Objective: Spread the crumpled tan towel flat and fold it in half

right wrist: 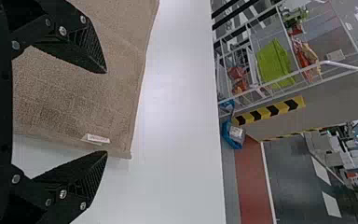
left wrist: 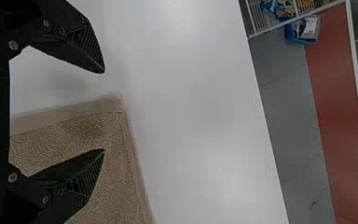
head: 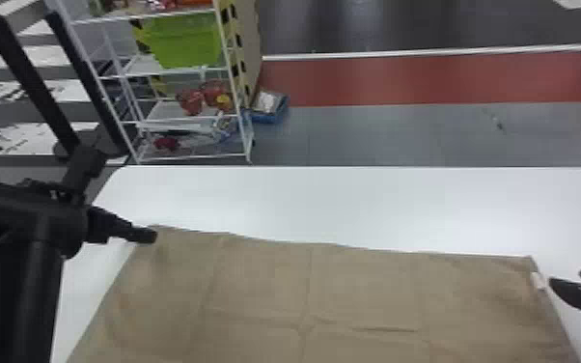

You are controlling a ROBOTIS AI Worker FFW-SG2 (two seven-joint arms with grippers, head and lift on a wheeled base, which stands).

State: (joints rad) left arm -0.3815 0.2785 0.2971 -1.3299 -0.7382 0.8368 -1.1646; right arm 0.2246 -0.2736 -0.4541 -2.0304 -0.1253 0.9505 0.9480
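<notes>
Tan towel (head: 265,285) edges open table (head: 352,207), left end effector (head: 149,235) and right end effector (head: 566,278) wide.

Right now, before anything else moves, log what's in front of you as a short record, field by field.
towel: tan, spread nearly flat, lightly creased
fold in half: not yet made
tag: small, white, at the towel's right edge, near its far right corner
surface: white table, bare beyond the towel's far edge
left gripper: open, at the towel's far left corner
right gripper: open, by the far right corner
background: white wire rack beyond the table, to the left, holding a green bin
</notes>
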